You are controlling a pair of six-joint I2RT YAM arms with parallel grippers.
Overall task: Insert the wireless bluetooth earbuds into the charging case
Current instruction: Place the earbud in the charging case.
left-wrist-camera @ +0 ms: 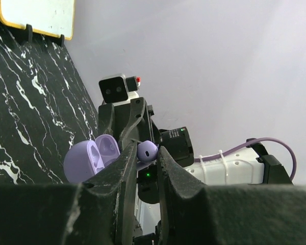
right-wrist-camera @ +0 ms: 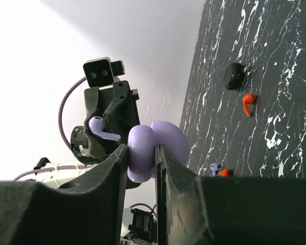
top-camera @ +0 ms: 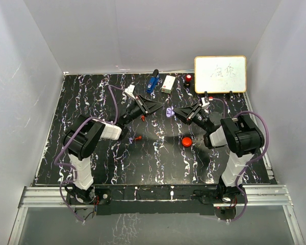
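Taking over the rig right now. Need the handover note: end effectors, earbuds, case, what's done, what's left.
Left end effector: shut on a purple earbud.
Right end effector: shut on the purple case, lid open, facing the left one.
On the table: red earbud, red case, a second purple earbud beside a second red earbud.
Done: earbud and case are both in hand.
Left: the held earbud is not in the case yet. Seat it, then likely the loose ones.
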